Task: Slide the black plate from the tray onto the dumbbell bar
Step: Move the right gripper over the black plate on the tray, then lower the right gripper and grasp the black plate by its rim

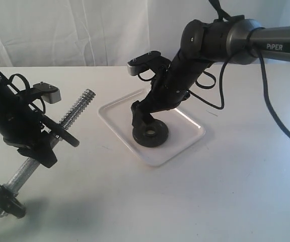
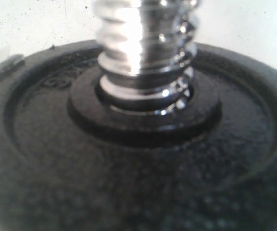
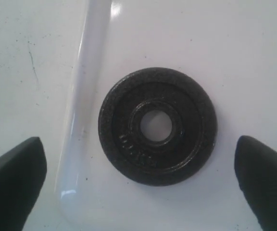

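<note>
The black plate lies flat near the front corner of the white tray. My right gripper hangs just above it, open. In the right wrist view the plate sits between the wide-apart fingertips of that gripper, beside the tray's rim. My left gripper holds the chrome dumbbell bar tilted, its threaded end pointing up toward the tray. In the left wrist view the bar passes through another black disc that hides the fingers.
Two other black discs sit on the bar: one next to my left gripper, one near the bar's lower end. White table around the tray, white curtain behind. The right arm's cable hangs at the right.
</note>
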Tool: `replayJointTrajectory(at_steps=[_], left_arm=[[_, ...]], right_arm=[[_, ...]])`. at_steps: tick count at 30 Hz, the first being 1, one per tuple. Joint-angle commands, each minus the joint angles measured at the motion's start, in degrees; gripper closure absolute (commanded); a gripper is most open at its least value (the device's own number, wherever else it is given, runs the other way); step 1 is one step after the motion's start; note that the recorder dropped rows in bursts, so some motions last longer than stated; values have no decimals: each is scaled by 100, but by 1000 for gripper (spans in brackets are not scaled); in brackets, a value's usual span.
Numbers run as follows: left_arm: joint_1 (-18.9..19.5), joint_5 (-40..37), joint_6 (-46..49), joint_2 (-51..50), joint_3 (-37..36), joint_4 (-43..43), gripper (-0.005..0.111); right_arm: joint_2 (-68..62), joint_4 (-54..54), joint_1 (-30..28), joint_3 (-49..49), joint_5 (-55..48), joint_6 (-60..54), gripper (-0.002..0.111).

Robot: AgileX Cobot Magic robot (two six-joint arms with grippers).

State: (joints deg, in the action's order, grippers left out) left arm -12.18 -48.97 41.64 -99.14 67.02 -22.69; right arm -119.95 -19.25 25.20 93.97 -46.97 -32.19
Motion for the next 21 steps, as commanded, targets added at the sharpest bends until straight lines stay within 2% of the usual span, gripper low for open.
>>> replayJointTrajectory(at_steps=[1, 21], left_arm=[[3, -456, -98, 331, 100, -473, 107], [4, -497, -98, 331, 100, -473, 107]], right_arm=[[51, -123, 14, 28, -77, 7, 3], [51, -89, 62, 28, 20, 90, 3]])
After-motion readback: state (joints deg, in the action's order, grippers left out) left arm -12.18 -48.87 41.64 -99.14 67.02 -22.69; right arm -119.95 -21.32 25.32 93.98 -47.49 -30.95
